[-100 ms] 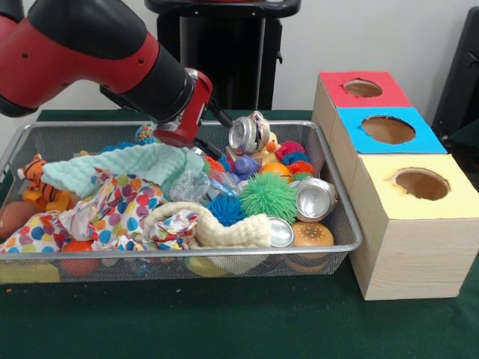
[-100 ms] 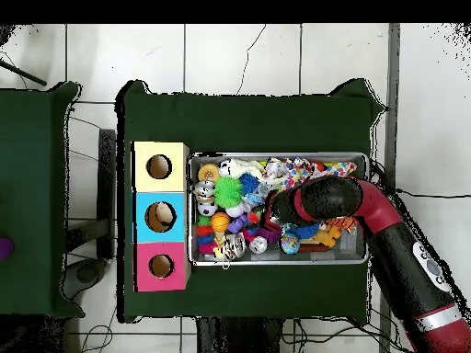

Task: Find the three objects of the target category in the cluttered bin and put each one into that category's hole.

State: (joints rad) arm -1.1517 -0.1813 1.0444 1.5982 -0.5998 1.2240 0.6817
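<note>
Front view shows the hand (image 1: 196,146) low over the wire bin (image 1: 340,217), beside a crushed can (image 1: 248,133), presumably searching. It is open and empty.

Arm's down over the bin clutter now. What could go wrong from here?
1. The gripper is close beside the mint cloth; lifting may drag the cloth up with it.
2. A crushed can perches on the pile near the wire bin's far rim; a nudge might tip it out.
3. Targets could be hidden under the dotted paper.
</note>
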